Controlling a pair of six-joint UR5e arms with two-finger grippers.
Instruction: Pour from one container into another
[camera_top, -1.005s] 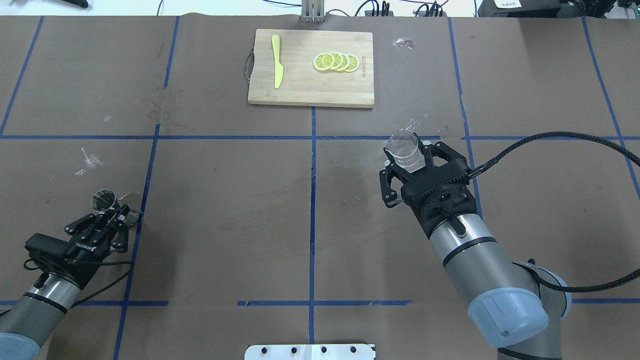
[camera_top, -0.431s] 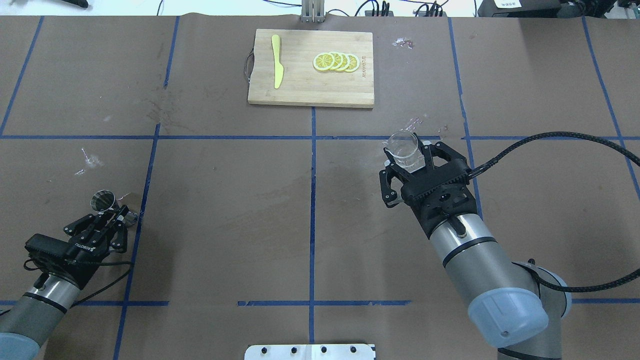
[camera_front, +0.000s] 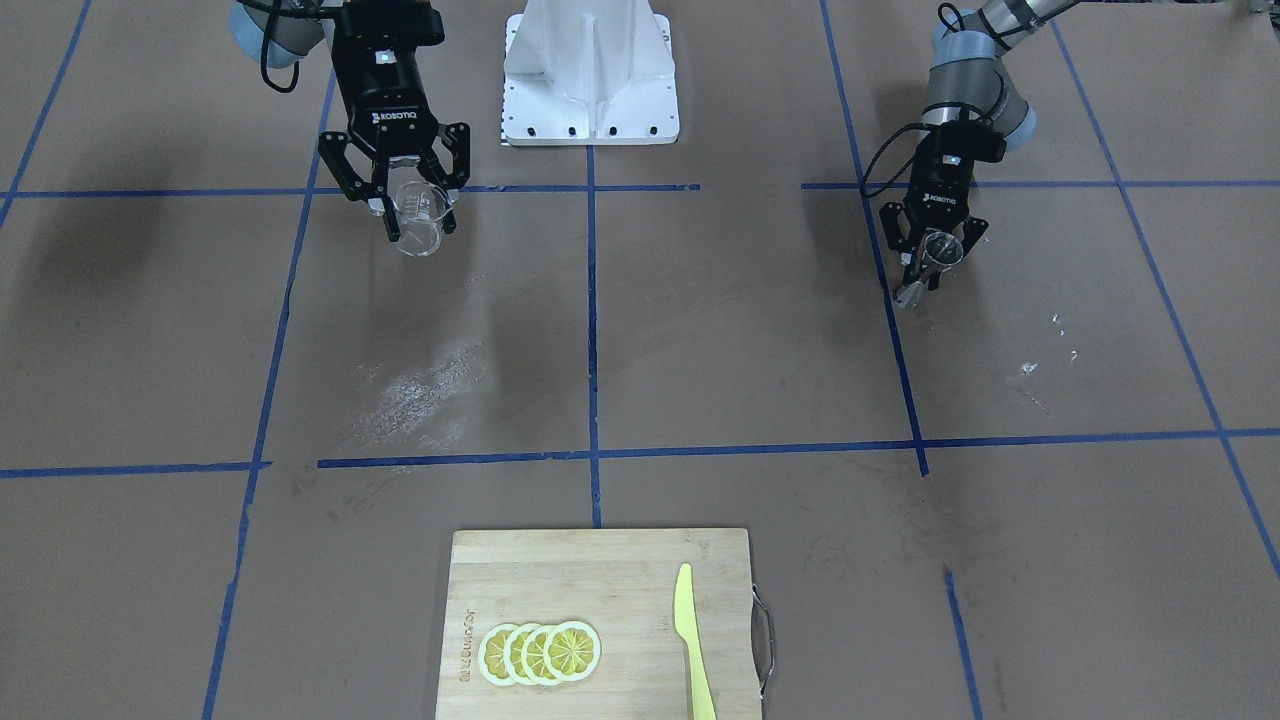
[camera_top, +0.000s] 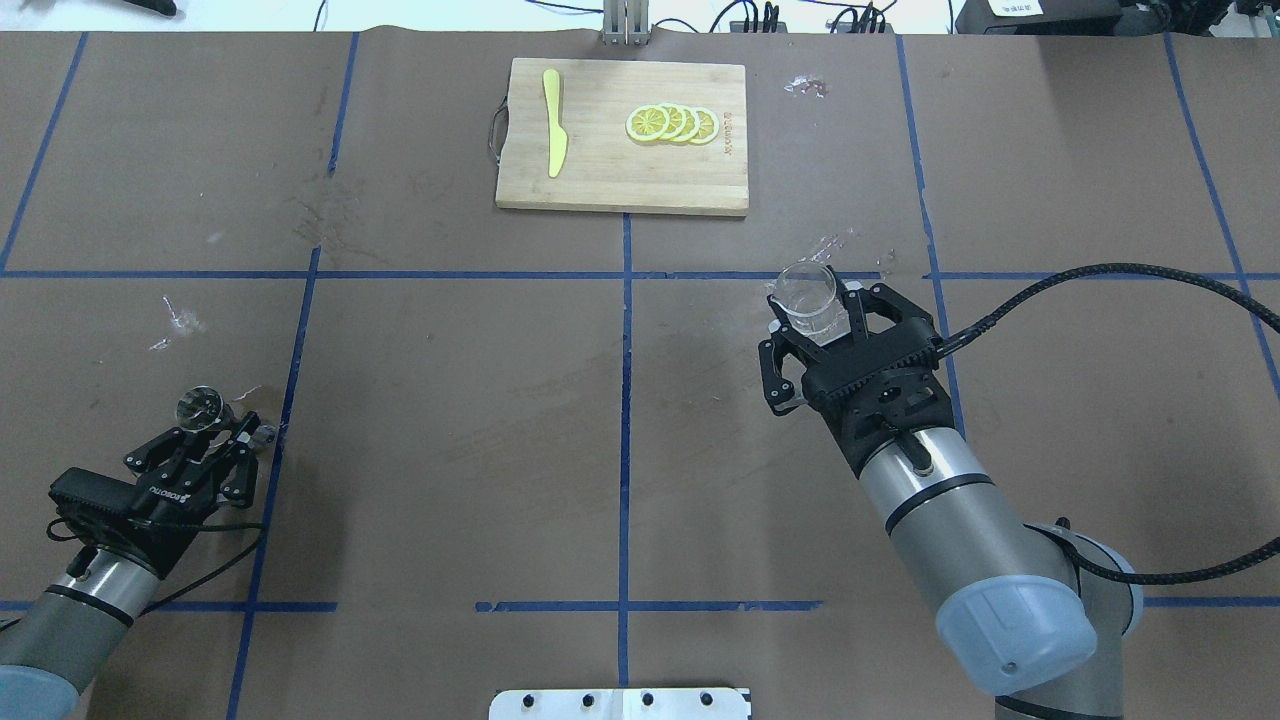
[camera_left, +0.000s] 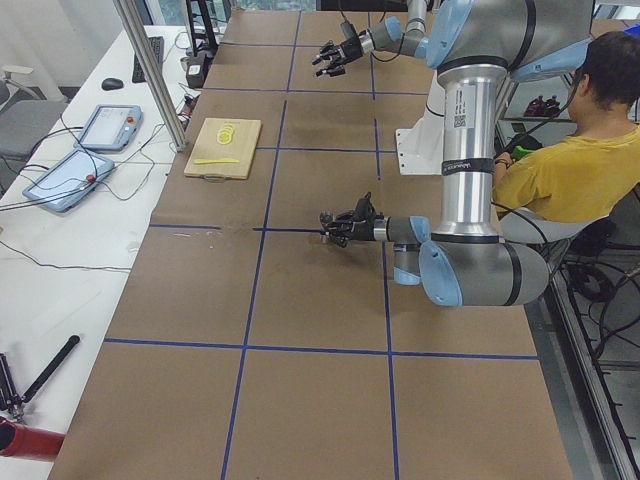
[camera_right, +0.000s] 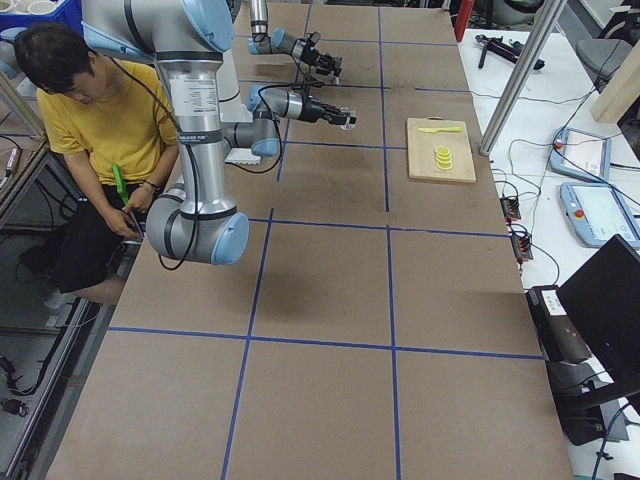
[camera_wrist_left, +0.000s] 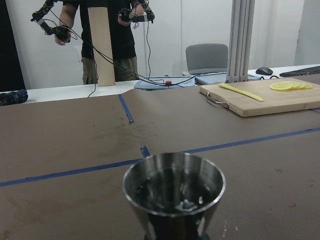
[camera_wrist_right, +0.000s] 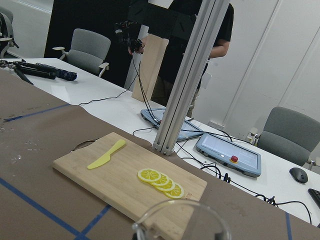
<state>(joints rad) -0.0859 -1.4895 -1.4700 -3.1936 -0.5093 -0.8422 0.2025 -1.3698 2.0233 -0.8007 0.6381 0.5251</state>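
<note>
My right claw (camera_top: 818, 318) is shut around the glass cup (camera_top: 806, 295). The cup stands straight up, mouth on top. My left claw (camera_top: 226, 428) is opening around the steel jigger (camera_top: 198, 407) at its thin middle, and its open mouth faces up too. The jigger is far off to the left of my right claw, with a wide stretch of worktop (camera_top: 500, 400) between them. I think the cup's lip must get just above the jigger's mouth before I tip it, so my claws need to come together first.
</note>
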